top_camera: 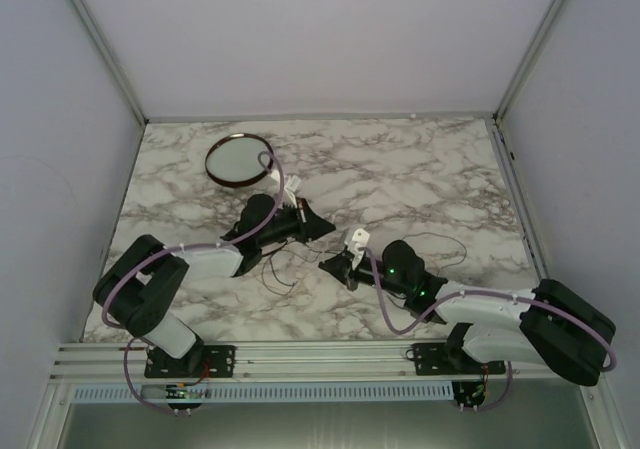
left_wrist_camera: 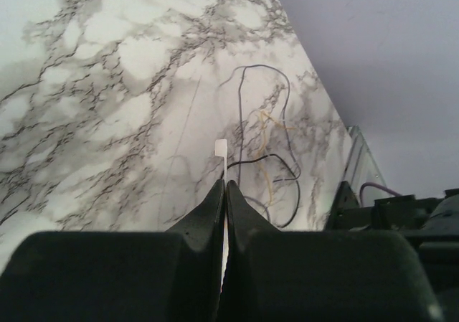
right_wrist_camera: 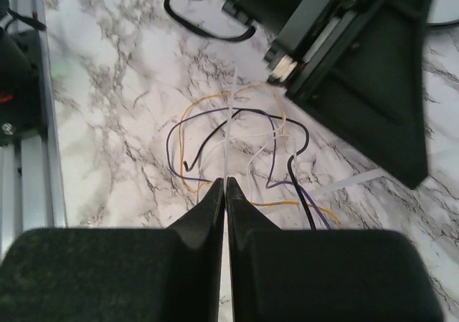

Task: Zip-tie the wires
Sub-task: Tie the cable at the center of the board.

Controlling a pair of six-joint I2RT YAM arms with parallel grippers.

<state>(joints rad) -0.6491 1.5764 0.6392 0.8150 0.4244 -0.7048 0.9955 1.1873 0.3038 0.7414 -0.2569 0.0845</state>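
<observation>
Left jaws clamped the zip tie (left_wrist_camera: 221,150) near its head; right jaws stood clenched, contents unclear. It could twist and miss the loose wires (right_wrist_camera: 301,193).

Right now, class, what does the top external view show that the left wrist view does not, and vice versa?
Only the top view: the round dish. Only the left wrist view: the left claw shut on the zip tie, its white tab poking out ahead. Both: the wires lying loose on the marble table.
</observation>
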